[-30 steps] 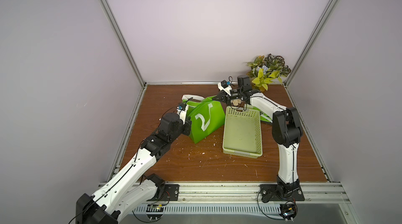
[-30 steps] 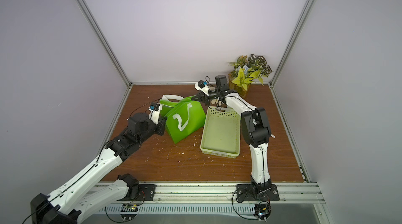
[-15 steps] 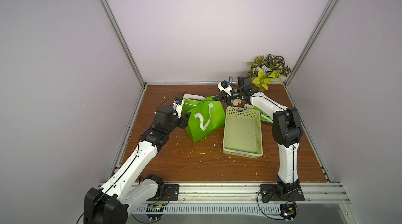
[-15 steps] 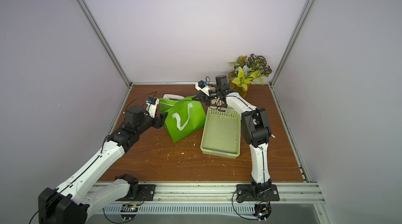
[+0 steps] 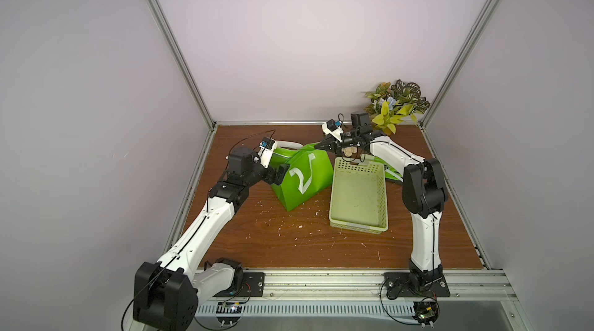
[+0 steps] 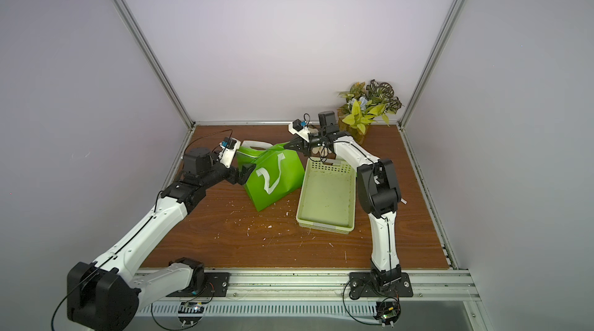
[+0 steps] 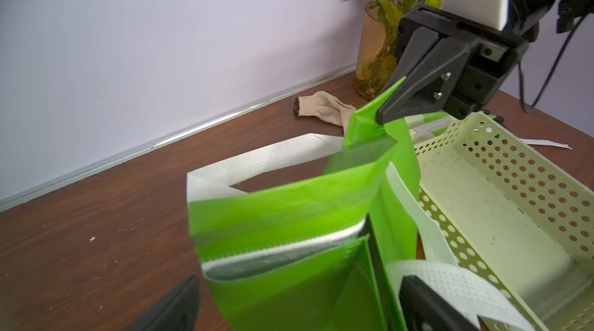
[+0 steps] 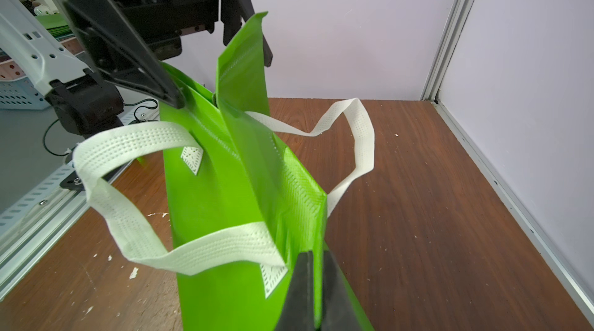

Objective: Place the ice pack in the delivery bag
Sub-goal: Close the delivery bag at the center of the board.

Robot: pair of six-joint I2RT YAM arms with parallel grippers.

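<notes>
The bright green delivery bag (image 5: 302, 184) (image 6: 273, 181) stands on the wooden table, its mouth nearly closed, and a strip of silver lining (image 7: 273, 263) shows. My right gripper (image 8: 316, 284) is shut on the bag's upper edge at its far corner, seen in both top views (image 5: 319, 145) (image 6: 286, 145). At the bag's other end my left gripper (image 7: 300, 295) (image 5: 279, 174) is open, one finger on each side of the fabric without pinching it. White strap handles (image 8: 135, 152) hang loose. The ice pack is out of view.
A pale green perforated basket (image 5: 358, 229) (image 6: 324, 226) lies right beside the bag. A potted plant (image 5: 395, 107) fills the back right corner. A beige sock (image 7: 324, 107) lies by the back wall. White crumbs dot the table in front.
My left gripper has gone from shut to open at the bag's end, and the left gripper has moved slightly toward the back wall. The right gripper has kept its hold.
</notes>
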